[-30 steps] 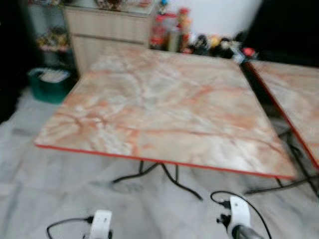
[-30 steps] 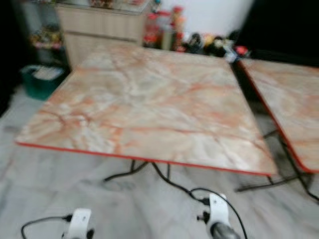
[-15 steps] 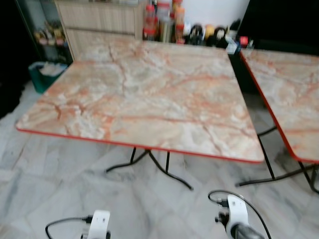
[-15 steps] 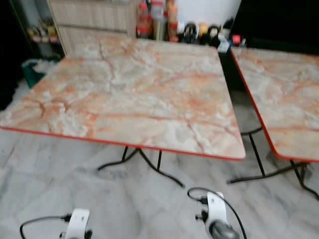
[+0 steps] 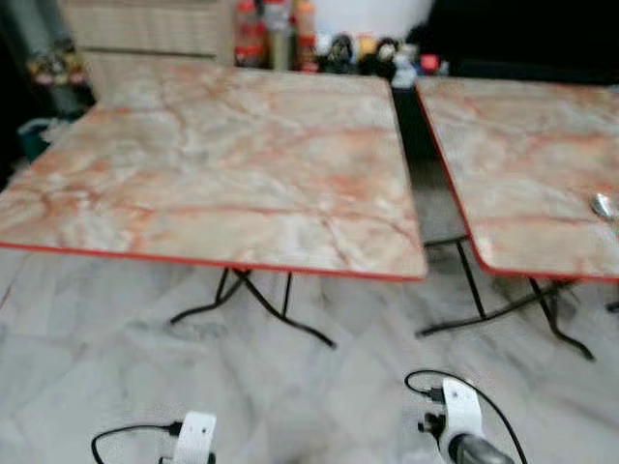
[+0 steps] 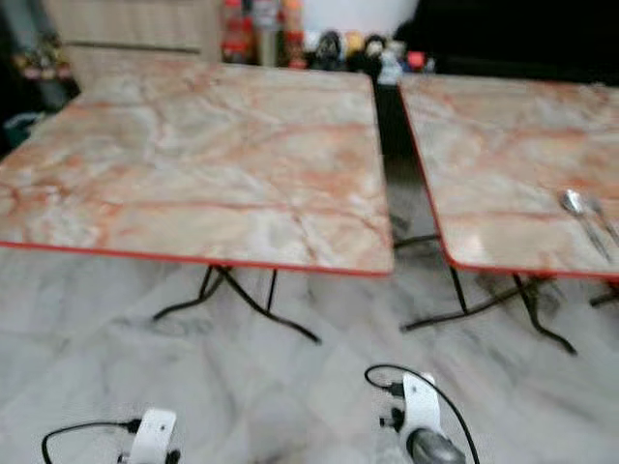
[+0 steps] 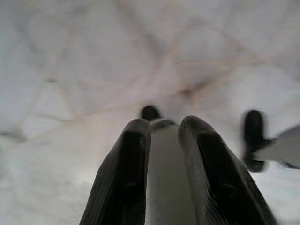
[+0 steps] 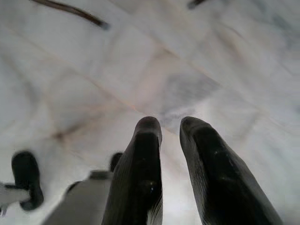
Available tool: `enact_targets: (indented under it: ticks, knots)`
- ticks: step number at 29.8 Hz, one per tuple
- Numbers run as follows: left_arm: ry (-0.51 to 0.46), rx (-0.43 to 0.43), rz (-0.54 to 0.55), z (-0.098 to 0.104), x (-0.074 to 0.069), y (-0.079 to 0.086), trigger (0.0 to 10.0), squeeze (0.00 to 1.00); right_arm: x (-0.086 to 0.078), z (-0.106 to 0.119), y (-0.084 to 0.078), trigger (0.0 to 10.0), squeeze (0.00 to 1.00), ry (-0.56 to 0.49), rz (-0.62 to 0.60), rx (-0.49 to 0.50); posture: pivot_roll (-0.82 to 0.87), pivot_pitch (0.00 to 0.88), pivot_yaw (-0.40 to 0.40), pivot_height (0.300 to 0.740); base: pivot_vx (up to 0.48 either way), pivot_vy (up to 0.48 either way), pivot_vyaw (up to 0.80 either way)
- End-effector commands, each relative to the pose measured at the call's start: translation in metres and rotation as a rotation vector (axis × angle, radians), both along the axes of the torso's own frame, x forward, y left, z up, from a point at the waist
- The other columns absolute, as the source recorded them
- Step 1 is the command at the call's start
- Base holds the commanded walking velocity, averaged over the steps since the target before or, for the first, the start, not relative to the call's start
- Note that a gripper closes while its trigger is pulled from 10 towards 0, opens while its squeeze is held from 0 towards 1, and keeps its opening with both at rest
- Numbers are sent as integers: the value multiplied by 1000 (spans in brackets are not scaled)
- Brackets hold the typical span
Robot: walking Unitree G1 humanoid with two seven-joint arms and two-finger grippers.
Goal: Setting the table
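Currently, head views slightly blurred.
Left worktop: marble-pattern top with red edge, on black metal legs, standing on the pale marbled floor.
Right worktop: same pattern, just beside the left one with a narrow gap between them.
Spoon: lies flat near the front edge of the right worktop, bowl toward the far side; a second thin utensil just beside it, too blurred to identify.
Background: bottles and jars in a row on a raised dark surface past the far edge of the worktops; wooden cabinet at far left.
Left gripper: hangs low, pointing at the floor; jaws narrow, a small gap between the black fingers, holding nothing.
Right gripper: also low over the floor; jaws narrow, slightly parted, holding nothing.
Wrists: white wrist housings with black cables at the bottom of the head views.
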State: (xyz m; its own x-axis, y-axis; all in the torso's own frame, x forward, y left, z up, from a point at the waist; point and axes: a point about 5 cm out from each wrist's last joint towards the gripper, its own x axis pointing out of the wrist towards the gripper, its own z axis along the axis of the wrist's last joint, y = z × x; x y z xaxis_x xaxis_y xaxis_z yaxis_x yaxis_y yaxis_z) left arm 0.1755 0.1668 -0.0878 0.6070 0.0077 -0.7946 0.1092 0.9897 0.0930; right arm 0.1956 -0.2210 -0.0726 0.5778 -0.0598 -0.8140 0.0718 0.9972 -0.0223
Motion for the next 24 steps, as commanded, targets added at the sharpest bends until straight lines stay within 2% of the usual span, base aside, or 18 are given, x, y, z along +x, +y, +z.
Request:
enact_targets:
  ticks: [1, 7, 10, 24]
  knots:
    - [40, 25, -3, -3, -8, 9, 10000, 0, 6, 2, 6, 10000, 0, -17, 23, 8, 14, 70, -70, 736, 0, -281, 0]
    - [60, 37, -16, -5, -12, 12, 10000, 0, 6, 2, 6, 10000, 0, -3, 49, -11, 7, 59, -63, 736, 207, -276, 0]
    - [69, 43, -30, -5, -13, 15, 10000, 0, 5, 1, 6, 10000, 0, -7, -7, 3, 4, 42, -60, 736, 250, -271, 0]
    - [81, 64, -41, -4, -10, 21, 10000, 0, 5, 1, 8, 10000, 0, -25, -35, 20, 6, 21, -59, 736, 344, -263, 0]
